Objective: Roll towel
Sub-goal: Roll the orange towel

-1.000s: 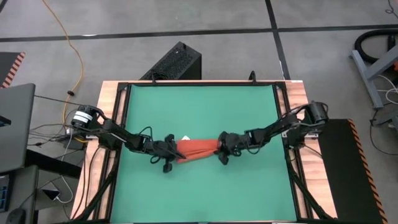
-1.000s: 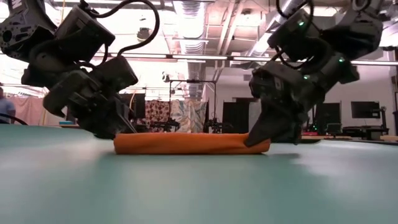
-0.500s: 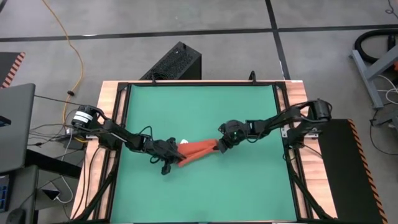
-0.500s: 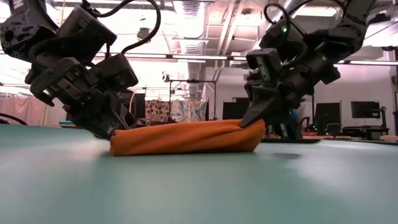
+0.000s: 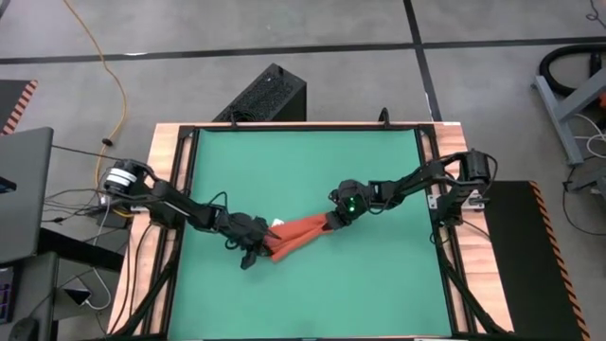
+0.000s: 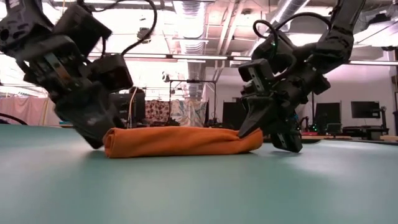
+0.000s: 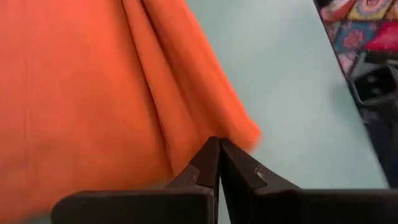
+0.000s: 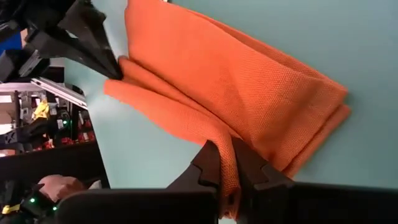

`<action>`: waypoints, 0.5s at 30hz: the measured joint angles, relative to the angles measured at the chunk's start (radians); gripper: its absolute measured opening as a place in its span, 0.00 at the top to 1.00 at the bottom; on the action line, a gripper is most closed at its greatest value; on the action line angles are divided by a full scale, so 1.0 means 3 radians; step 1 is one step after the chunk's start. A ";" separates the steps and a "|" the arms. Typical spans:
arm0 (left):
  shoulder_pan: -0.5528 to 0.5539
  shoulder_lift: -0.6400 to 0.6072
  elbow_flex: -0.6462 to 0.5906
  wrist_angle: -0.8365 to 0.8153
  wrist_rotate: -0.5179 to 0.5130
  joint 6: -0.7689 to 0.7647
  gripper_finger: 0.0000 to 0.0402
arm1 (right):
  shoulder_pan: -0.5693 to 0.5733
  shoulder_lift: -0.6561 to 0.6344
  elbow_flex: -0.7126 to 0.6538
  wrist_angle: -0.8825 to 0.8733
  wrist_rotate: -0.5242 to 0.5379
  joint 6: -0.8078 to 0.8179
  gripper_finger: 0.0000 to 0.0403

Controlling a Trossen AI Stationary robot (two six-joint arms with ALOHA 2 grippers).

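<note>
The orange-red towel (image 5: 299, 234) lies as a loosely rolled, folded strip on the green table (image 5: 303, 161). It slants from near left to far right. It also shows in the low view (image 6: 180, 141). A small white tag (image 5: 277, 224) shows near its left end. My left gripper (image 5: 258, 248) is shut at the towel's near-left end. My right gripper (image 5: 333, 220) is shut on its far-right end. My left gripper meets the towel's near-left end (image 7: 205, 134) with its shut fingertips, at a fold by the edge. It slants down from the table's left. That end rests on the table (image 6: 109, 142). No cloth lies between the tips. My right gripper pinches a fold of several layers at the towel's far-right end (image 8: 225, 146) between its two fingers. A strip of cloth runs back between them. The fingers slant down from the table's right, along the strip. That end lies low on the table (image 6: 252, 140).
A black box (image 5: 268, 93) stands beyond the table's far edge. A laptop (image 5: 24, 189) and cables lie off the left edge. Black frame rails (image 5: 424, 152) border the mat. Bare mat lies far and near of the towel.
My right gripper has gone toward the far edge and a little left with the towel's right end. My left gripper has gone a little toward the near edge. The towel, first lying straight left to right, has turned to slant, and it now looks thicker in the low view.
</note>
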 joint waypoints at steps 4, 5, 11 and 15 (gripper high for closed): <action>-0.0022 -0.0323 -0.0006 -0.0232 0.0270 -0.0289 1.00 | -0.0020 0.0035 -0.0001 0.0033 -0.0075 0.0035 0.93; -0.0023 -0.0417 -0.0003 -0.0293 0.0315 -0.0363 1.00 | -0.0028 0.0036 -0.0002 0.0050 -0.0110 0.0042 0.93; -0.0325 -0.1047 0.0058 -0.0904 -0.0665 -0.0187 1.00 | -0.0082 0.0040 -0.0005 0.0098 -0.0226 0.0072 0.93; -0.0642 -0.1194 0.0292 -0.1389 -0.1731 0.0280 1.00 | -0.0090 0.0041 -0.0005 0.0103 -0.0274 0.0047 0.93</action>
